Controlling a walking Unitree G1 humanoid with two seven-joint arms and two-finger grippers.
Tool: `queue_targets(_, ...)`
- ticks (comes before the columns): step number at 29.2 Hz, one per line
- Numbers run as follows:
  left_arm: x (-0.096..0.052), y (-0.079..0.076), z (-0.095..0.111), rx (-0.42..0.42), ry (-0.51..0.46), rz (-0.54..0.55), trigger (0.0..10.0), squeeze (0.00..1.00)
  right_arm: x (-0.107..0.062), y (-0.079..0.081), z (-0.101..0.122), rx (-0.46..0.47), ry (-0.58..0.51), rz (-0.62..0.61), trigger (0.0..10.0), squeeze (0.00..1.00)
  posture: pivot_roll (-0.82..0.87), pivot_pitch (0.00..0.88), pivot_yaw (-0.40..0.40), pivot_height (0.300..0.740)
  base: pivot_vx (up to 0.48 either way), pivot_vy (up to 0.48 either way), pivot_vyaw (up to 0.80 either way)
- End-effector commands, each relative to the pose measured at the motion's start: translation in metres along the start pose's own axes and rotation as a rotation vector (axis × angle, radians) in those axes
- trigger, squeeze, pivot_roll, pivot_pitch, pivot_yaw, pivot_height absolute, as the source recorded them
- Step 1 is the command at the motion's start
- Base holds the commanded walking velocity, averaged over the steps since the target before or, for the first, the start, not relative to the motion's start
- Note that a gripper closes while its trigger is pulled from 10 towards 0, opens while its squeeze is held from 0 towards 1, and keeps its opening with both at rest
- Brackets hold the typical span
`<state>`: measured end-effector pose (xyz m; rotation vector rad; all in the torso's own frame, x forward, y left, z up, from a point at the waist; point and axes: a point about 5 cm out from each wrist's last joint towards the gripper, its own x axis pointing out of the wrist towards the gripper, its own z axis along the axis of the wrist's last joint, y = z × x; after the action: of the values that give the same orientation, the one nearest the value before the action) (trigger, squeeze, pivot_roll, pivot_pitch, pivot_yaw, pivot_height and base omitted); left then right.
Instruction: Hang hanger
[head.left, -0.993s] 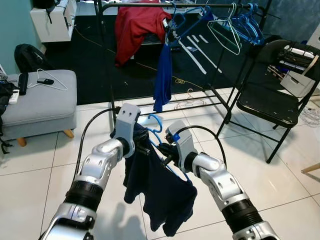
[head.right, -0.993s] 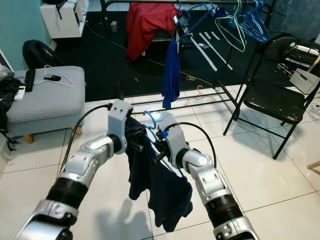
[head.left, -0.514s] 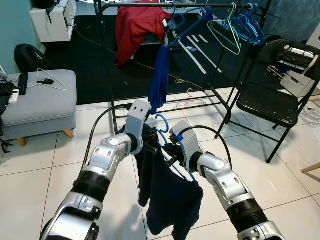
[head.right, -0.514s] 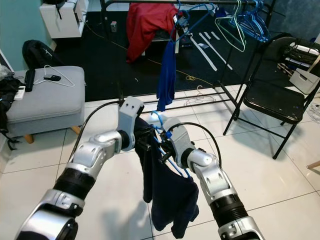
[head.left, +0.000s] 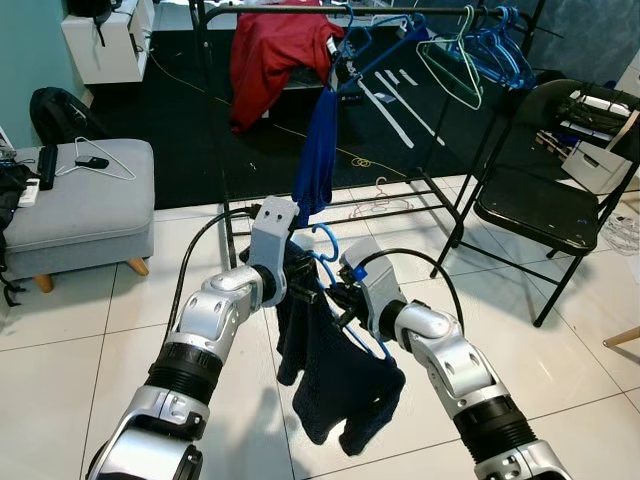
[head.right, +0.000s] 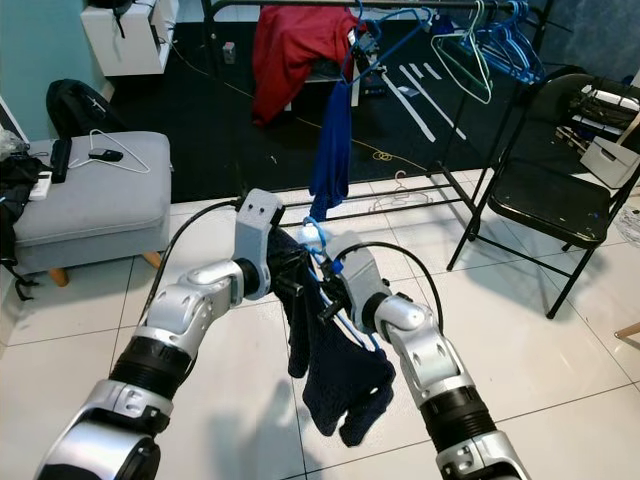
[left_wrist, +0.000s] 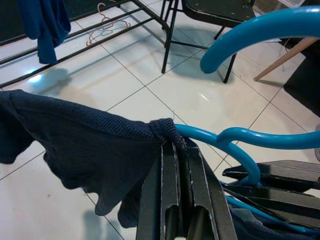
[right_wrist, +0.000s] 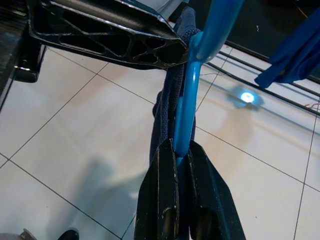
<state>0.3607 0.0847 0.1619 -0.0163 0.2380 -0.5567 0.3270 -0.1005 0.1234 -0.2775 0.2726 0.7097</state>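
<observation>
blue plastic hanger (head.left: 330, 262), centre of frame, dark navy knit garment (head.left: 335, 375) draped on it | left gripper (left_wrist: 175, 150) fingers closed on garment | right gripper (right_wrist: 182, 150) fingers clamped on hanger bar | metal clothes rack (head.left: 400, 12) at top | no legible writing

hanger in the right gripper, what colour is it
Light blue hanger, clearest in the right wrist view.

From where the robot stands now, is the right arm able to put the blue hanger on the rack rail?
Probably not yet. The right gripper is shut on the blue hanger low before the robot, while the rack rail stands farther off and higher, so it likely must step closer.
</observation>
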Motion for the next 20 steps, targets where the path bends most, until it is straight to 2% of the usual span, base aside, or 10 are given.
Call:
queue_targets(1,-0.004,0.007,0.007,-0.032,-0.071,0.047,0.0,0.0,0.006,0.025,-0.021,0.018,0.087,0.121,10.0,0.0,-0.07,0.093,-0.045,0.74,0.0,0.0,0.0)
queue_targets(3,-0.004,0.007,0.007,-0.032,-0.071,0.047,0.0,0.0,0.006,0.025,-0.021,0.018,0.087,0.121,10.0,0.0,-0.07,0.093,-0.045,0.74,0.0,0.0,0.0)
queue_targets(4,-0.01,0.015,-0.012,-0.087,-0.035,0.089,0.0,0.0,0.007,0.024,-0.02,0.02,0.079,0.114,10.0,0.0,-0.06,0.095,-0.047,0.74,0.0,0.0,0.0)
queue_targets(5,-0.01,0.015,-0.012,-0.087,-0.035,0.089,0.0,0.0,0.007,0.024,-0.02,0.02,0.079,0.114,10.0,0.0,-0.06,0.095,-0.047,0.74,0.0,0.0,0.0)
queue_targets(7,-0.018,0.021,-0.04,-0.124,0.025,0.116,0.0,0.0,0.007,0.023,-0.018,0.023,0.066,0.103,10.0,0.0,-0.06,0.095,-0.047,0.74,0.0,0.0,0.0)
queue_targets(9,-0.018,0.021,-0.04,-0.124,0.025,0.116,0.0,0.0,0.007,0.023,-0.018,0.023,0.066,0.103,10.0,0.0,-0.06,0.095,-0.047,0.74,0.0,0.0,0.0)
queue_targets(11,-0.02,0.017,-0.053,-0.039,0.081,0.092,0.0,0.0,0.008,0.022,-0.017,0.022,0.062,0.098,10.0,0.0,-0.06,0.094,-0.047,0.74,0.0,0.0,0.0)
queue_targets(14,-0.02,0.017,-0.053,-0.039,0.081,0.092,0.0,0.0,0.008,0.022,-0.017,0.022,0.062,0.098,10.0,0.0,-0.06,0.094,-0.047,0.74,0.0,0.0,0.0)
queue_targets(18,-0.021,0.016,-0.058,0.065,0.128,0.092,0.0,0.0,0.007,0.022,-0.017,0.023,0.06,0.095,10.0,0.0,-0.07,0.089,-0.044,0.74,0.0,0.0,0.0)
queue_targets(20,-0.02,0.017,-0.057,0.081,0.131,0.1,0.0,0.0,0.007,0.022,-0.017,0.023,0.06,0.094,10.0,0.0,-0.07,0.089,-0.044,0.74,0.0,0.0,0.0)
